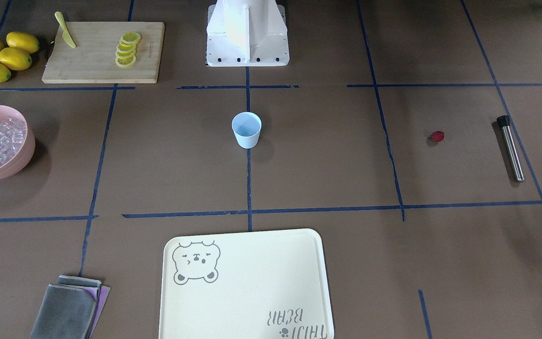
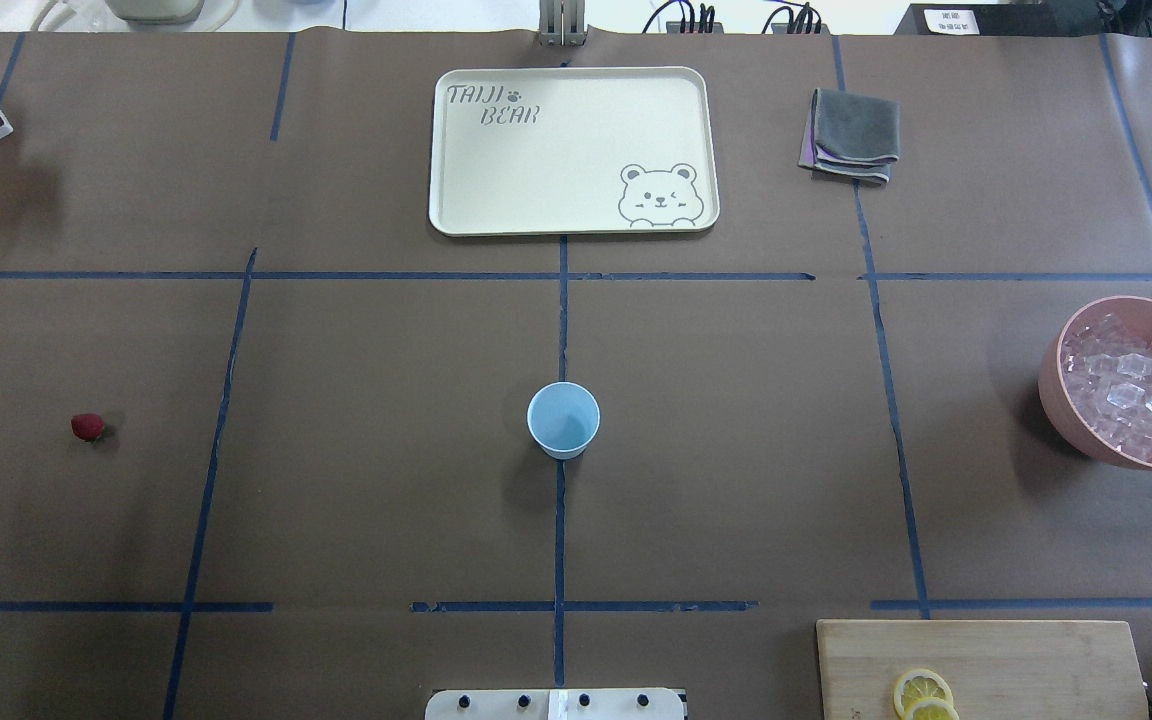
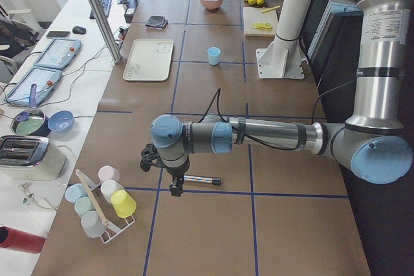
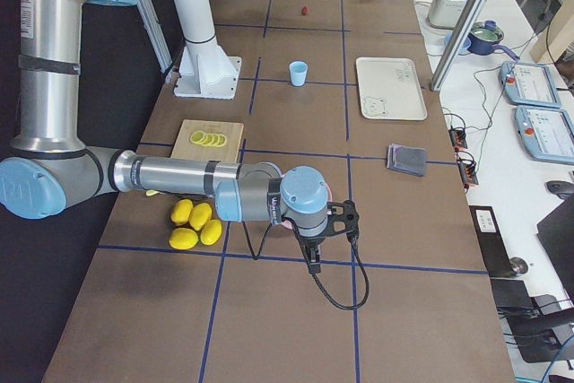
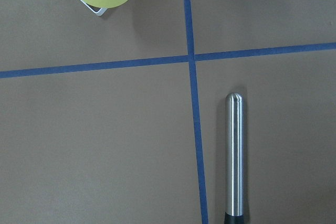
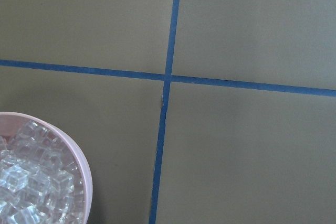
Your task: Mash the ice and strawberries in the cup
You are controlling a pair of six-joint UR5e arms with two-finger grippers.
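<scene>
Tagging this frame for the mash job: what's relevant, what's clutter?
Job: cup, ice in the pink bowl, strawberry, steel rod (probably the masher).
Clutter: lemons, board, lemon slices, knife, tray, cloths.

Overhead and front cameras face oppositely, sharing the cup point(image 1: 246, 130).

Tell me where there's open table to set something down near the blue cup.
Bare table lies between the cup and the strawberry, and between the cup and the pink bowl. The tray is bare too. Crowded: the corner with the cutting board and lemons.
</scene>
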